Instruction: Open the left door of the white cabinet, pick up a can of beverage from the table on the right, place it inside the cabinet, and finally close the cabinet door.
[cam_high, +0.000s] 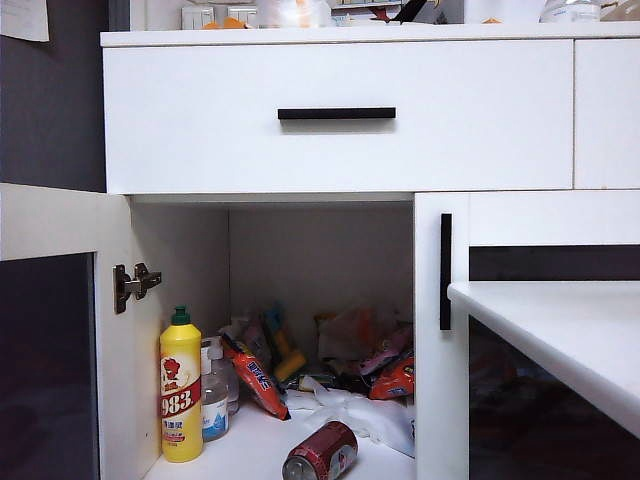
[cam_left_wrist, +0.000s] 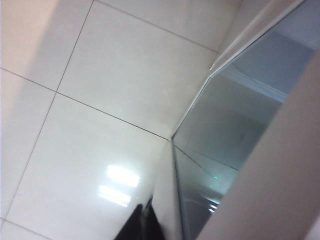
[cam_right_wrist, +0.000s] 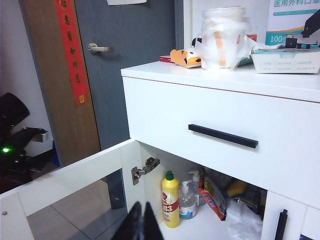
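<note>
White cabinet (cam_high: 340, 120) interior exposed, left door (cam_high: 60, 330) swung wide, can of beverage (cam_high: 321, 452) lying on its side inside; left tool (cam_left_wrist: 142, 222) clenched empty beside door glass, right tool (cam_right_wrist: 142, 222) clenched empty, hanging back; next: push door shut.

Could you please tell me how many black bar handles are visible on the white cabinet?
2: a horizontal black bar handle on the drawer front and a vertical black bar handle on the narrower right door; the open left door's handle is hidden.
</note>
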